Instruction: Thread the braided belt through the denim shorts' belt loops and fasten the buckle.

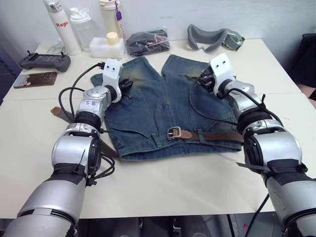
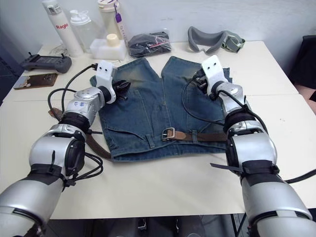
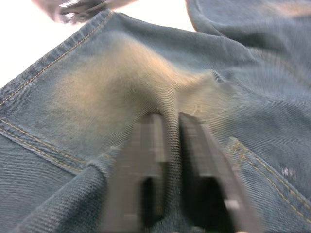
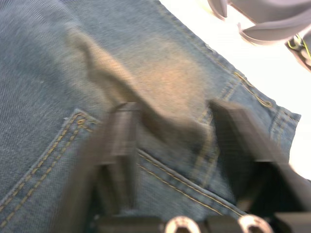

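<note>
- Two grippers down on the denim shorts [image 1: 163,106], one per leg; shorts lie flat mid-table, waistband toward me, legs pointing to 12 o'clock.
- My left gripper [image 3: 170,141] is nearly closed but opening, around a raised fold of denim on the yellowish worn patch of the left leg; the fabric ridge runs up between the two fingers [image 3: 146,160].
- My right gripper [image 4: 170,131] is about half open, fingers [image 4: 121,141] pressed on the right leg near its worn patch, a soft hump of denim between them, nothing clamped.
- Braided belt [image 1: 217,136] runs along the waistband at about 5 o'clock from the shorts' centre, passing under a belt loop [image 1: 199,134] just right of the buckle.
- Buckle [image 1: 173,132] sits at the waistband's middle, around 6 o'clock, silvery frame lying flat on the denim.
- Other stretch of the belt comes out at the shorts' left side, around 8 o'clock, partly hidden by my left arm; can't tell how it passes behind.
- Table [image 1: 163,187] is off-white.
- At the far edge, 12 o'clock of the shorts: black bundle in a clear bag [image 1: 148,42].
- 1 o'clock: grey goggles [image 1: 213,37].
- 10–11 o'clock: white bottles [image 1: 61,24] and a white box [image 1: 107,48].
- 9–10 o'clock: black controller [image 1: 44,61], and a brown phone-like slab [image 1: 35,79] nearer me.
</note>
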Available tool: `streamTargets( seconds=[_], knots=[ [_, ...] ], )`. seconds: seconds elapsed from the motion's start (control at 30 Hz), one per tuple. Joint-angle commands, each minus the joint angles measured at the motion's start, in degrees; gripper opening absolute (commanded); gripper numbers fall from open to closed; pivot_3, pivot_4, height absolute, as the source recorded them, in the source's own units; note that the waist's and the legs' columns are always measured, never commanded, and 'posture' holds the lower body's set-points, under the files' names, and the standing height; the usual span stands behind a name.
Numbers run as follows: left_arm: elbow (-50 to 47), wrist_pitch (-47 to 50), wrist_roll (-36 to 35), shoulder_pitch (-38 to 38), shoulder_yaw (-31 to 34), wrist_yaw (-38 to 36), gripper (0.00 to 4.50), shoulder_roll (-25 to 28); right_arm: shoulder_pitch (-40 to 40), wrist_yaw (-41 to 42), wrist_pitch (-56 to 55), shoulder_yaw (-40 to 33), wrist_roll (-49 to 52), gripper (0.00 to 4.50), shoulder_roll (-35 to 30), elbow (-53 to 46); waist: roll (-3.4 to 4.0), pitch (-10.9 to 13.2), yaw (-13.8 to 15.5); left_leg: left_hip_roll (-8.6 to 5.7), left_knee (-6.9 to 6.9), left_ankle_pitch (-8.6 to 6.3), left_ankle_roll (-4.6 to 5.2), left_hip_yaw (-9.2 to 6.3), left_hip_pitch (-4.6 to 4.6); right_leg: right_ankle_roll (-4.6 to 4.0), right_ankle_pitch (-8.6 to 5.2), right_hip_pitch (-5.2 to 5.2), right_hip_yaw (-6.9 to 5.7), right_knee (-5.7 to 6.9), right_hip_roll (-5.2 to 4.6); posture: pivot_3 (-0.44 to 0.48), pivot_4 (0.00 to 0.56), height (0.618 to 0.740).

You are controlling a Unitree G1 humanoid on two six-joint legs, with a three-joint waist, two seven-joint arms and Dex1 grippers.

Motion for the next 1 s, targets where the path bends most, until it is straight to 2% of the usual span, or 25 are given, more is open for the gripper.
streamTargets(
  seconds=[0.03,0.13,0.17,0.23,0.3,0.37,0.43,0.5,0.57,0.67,0.77,0.83,1.0],
  knots=[
    [-4.1,0.9,-1.8,0.9,2.5,-1.5,2.95,2.5,-1.1,6.1,1.3,-3.0,3.4,4.48,-1.8,-5.2,0.02,0.0,-0.1,0.00,-0.01,0.00,0.00,0.01,0.01,0.00,0.00,0.00,0.00,0.00,0.00,0.000,0.150,0.656],
    [-12.0,7.4,-4.2,3.9,4.0,-4.6,4.25,4.2,0.4,16.1,4.9,-2.7,5.3,4.50,-2.6,-11.1,0.03,0.0,-0.1,0.01,-0.08,0.02,-0.03,0.05,0.03,0.00,0.00,-0.02,-0.01,-0.01,-0.01,0.000,0.150,0.656],
    [-15.6,10.0,-4.8,5.3,4.1,-5.4,4.43,4.6,1.3,19.5,6.1,-2.0,5.5,4.50,-2.8,-13.7,0.03,0.0,0.0,0.02,-0.12,0.03,-0.05,0.05,0.03,0.00,0.00,-0.02,0.00,-0.02,-0.01,0.000,0.150,0.656],
    [-29.4,21.3,-9.2,10.5,7.3,-4.5,4.43,6.2,7.3,32.5,11.6,1.5,8.0,4.50,-4.5,-27.3,0.04,0.0,0.0,0.01,-0.21,0.04,-0.05,0.04,0.06,0.00,0.00,-0.01,0.00,-0.07,-0.01,0.000,0.150,0.656],
    [-46.1,35.3,-14.0,17.3,13.0,-0.1,4.43,8.5,15.1,44.5,21.2,4.3,15.1,4.50,-7.7,-46.3,0.05,0.0,0.0,0.02,-0.29,0.05,-0.03,-0.02,0.08,0.00,0.00,0.06,0.02,-0.16,-0.01,0.000,0.150,0.656],
    [-57.7,45.8,-16.3,21.6,18.5,6.0,4.43,9.2,19.5,50.3,31.2,5.0,21.9,4.50,-10.1,-59.1,0.08,0.0,0.0,0.03,-0.37,0.06,-0.01,-0.09,0.09,0.00,0.00,0.11,0.02,-0.26,0.00,0.000,0.150,0.656],
    [-64.9,53.8,-16.7,23.8,21.9,11.5,4.43,8.9,21.3,52.2,40.0,5.0,26.8,4.50,-11.5,-66.1,0.12,0.1,0.0,0.04,-0.42,0.09,0.00,-0.12,0.10,0.00,0.00,0.16,-0.01,-0.40,0.01,0.000,0.150,0.656],
    [-70.5,61.5,-14.0,25.8,20.9,15.8,4.43,9.7,22.2,53.7,45.9,5.4,30.5,4.50,-12.3,-70.5,0.11,0.1,0.2,-0.01,-0.39,0.27,0.06,-0.27,0.18,0.01,0.03,0.36,-0.19,-0.42,-0.04,0.000,0.150,0.656],
    [-73.5,67.6,-10.4,26.3,20.8,21.5,4.43,9.0,22.6,53.7,48.1,5.8,32.6,4.50,-11.4,-72.3,0.06,0.1,0.5,-0.06,-0.49,0.27,0.06,-0.42,1.03,0.01,0.03,1.30,-0.36,-0.63,-0.08,0.000,0.150,0.656],
    [-74.5,73.2,-4.1,23.8,23.9,32.8,4.43,4.2,22.5,52.1,48.3,6.8,32.8,4.50,-9.5,-72.7,0.02,0.1,1.5,-0.10,-0.57,-0.08,0.42,-0.58,1.85,-0.02,0.01,2.23,-0.55,-0.91,-0.13,0.000,0.150,0.656],
    [-75.5,76.8,1.1,20.9,29.2,41.9,4.43,-2.1,22.3,50.9,47.7,7.3,32.2,4.50,-8.5,-71.8,-0.10,0.2,2.0,-0.19,-0.48,-0.13,0.50,-0.58,1.67,0.04,0.03,2.09,-0.55,-0.89,-0.21,0.000,0.150,0.656],
    [-75.2,77.8,4.1,20.1,30.1,45.7,4.43,-4.8,22.3,49.9,47.0,7.6,31.6,4.50,-8.3,-71.2,-0.15,0.2,2.2,-0.19,-0.41,-0.10,0.45,-0.57,1.38,0.15,0.08,1.85,-0.54,-0.87,-0.20,0.000,0.150,0.656],
    [-73.6,77.0,5.7,19.8,30.2,47.5,4.43,-8.3,22.3,48.1,46.3,7.6,31.4,4.50,-7.9,-70.9,-0.16,0.2,2.2,-0.21,-0.38,-0.03,0.33,-0.52,1.21,0.26,0.15,1.72,-0.54,-0.97,-0.23,0.000,0.150,0.656]
  ],
)
